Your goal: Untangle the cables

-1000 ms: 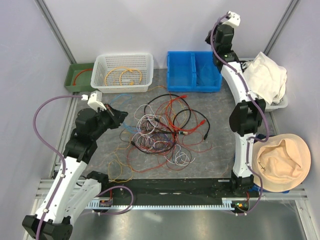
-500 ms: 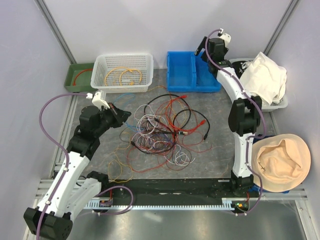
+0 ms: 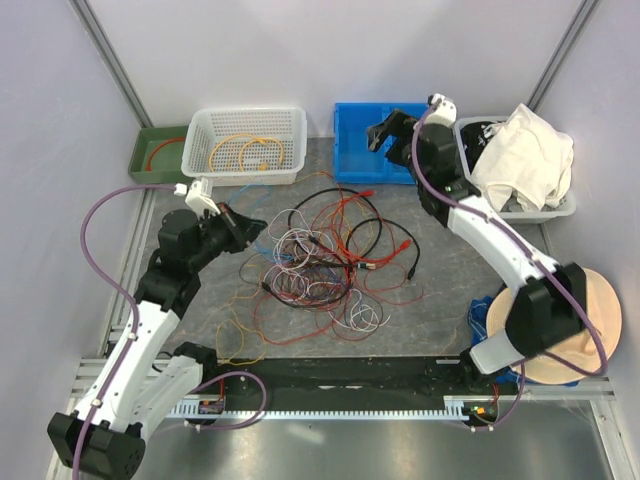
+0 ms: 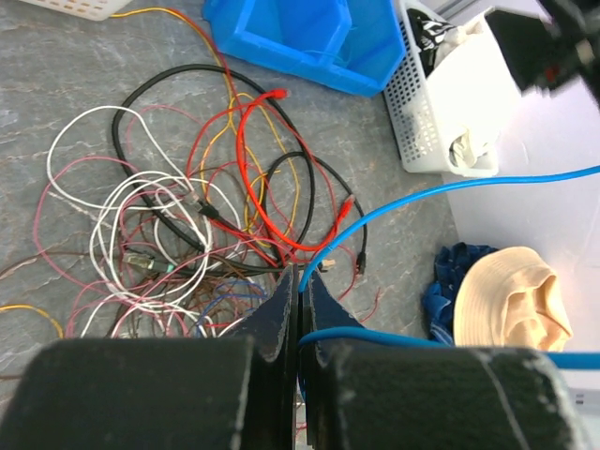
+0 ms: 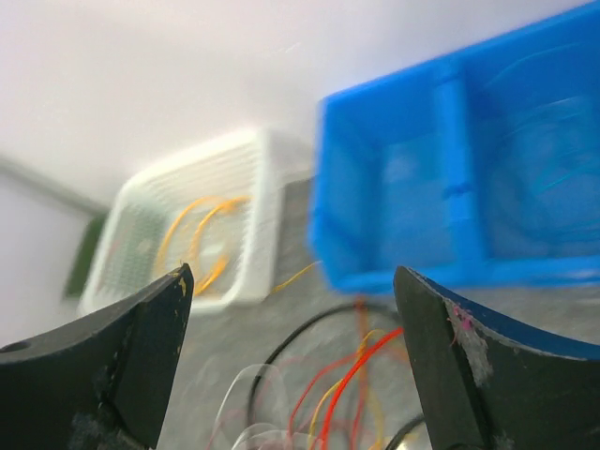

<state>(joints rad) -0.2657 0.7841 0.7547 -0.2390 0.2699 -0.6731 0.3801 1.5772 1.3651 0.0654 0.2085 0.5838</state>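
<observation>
left gripper (image 4: 298,281) clenched on a blue cable (image 4: 450,190), fingertips pinched tight, the cable running off to the right; it sits at the left edge of the cables (image 3: 320,250). cables are one tangled heap mid table (image 3: 440,285), with red, white, black, orange and pink loops crossing. right gripper (image 5: 291,309) released, fingers wide apart with nothing between, hovering above the far side of the heap by the blue bin (image 3: 360,108). white basket (image 3: 245,112) left of the bin holds an orange-yellow cable (image 3: 255,150). green tray (image 3: 150,160) at far left
</observation>
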